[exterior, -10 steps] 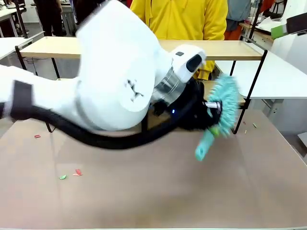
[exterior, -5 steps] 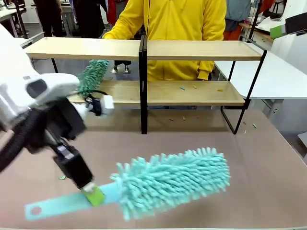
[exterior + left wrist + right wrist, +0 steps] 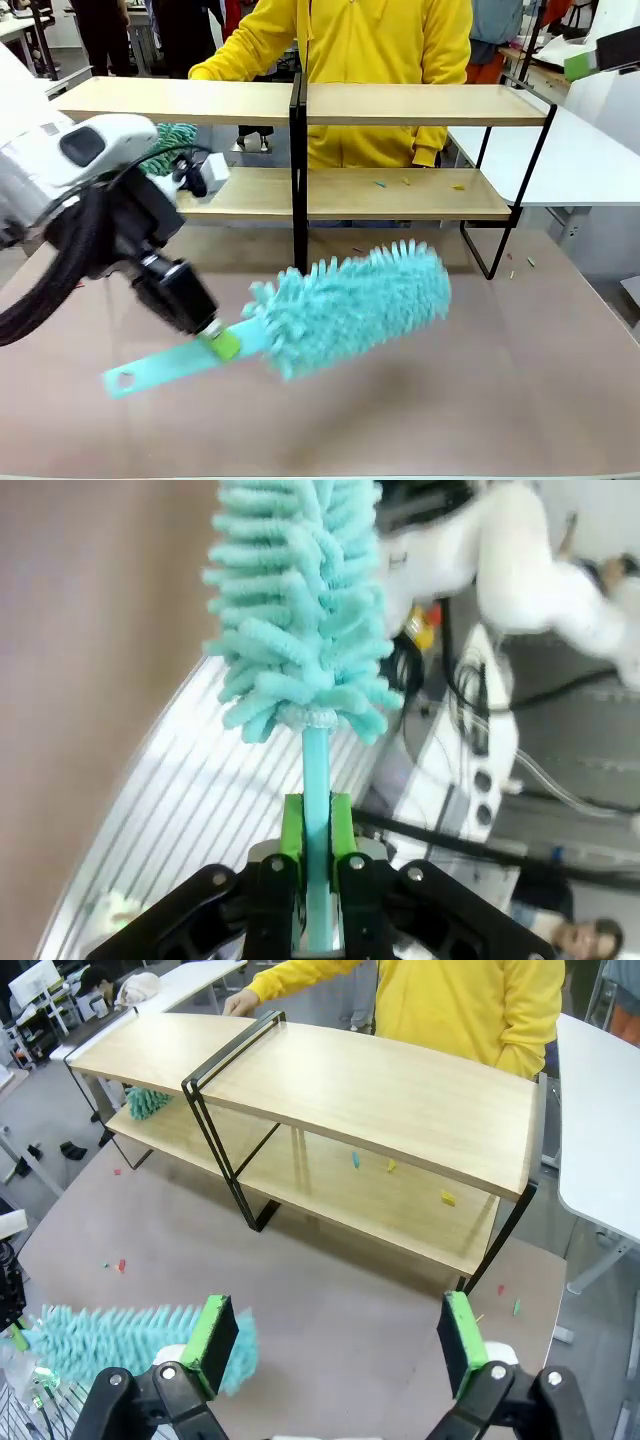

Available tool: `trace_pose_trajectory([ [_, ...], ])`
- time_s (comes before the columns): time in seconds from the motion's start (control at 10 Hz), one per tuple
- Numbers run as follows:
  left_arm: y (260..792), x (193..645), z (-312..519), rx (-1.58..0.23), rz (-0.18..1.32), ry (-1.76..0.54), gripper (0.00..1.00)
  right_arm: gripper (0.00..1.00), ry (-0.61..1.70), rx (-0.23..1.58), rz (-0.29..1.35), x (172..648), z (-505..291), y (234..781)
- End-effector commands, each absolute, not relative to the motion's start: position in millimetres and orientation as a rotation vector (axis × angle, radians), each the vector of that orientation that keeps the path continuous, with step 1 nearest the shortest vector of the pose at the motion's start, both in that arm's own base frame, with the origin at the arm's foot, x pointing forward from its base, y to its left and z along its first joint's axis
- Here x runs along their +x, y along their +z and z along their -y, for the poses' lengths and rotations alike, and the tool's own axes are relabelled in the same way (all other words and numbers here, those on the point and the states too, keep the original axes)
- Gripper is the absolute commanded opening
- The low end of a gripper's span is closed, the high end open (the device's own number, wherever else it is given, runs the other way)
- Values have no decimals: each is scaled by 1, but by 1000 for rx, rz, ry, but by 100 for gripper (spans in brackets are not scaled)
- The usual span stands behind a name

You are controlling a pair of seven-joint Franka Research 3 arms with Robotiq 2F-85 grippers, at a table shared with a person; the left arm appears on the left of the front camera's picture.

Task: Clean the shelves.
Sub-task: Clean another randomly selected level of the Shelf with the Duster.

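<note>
My left tool, clamped on the duster handle, now carries its head over the table, in front of the shelves; scraps seemingly remain there.

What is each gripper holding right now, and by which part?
The left gripper is shut on the teal duster, pinching its flat handle just below the fluffy head. The right gripper is open and holds nothing.

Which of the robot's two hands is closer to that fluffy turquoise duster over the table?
The left. The left gripper is shut on the handle of the duster; the right gripper hangs open, high above it and apart.
</note>
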State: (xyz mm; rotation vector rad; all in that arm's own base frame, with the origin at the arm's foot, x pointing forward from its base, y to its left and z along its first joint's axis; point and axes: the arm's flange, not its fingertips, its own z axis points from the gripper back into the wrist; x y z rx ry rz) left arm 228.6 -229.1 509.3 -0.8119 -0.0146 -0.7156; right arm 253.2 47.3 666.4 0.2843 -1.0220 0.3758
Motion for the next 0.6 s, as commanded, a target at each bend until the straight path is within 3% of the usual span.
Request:
trace_pose_trajectory([
  [0.0,512,249,264,-847,186,-527,12,100,390,280,1027,254,-45,667],
  [0.3,522,298,307,-779,411,-268,12,100,390,280,1027,254,-45,667],
  [0.5,524,335,331,-717,458,-171,12,100,390,280,1027,254,-45,667],
])
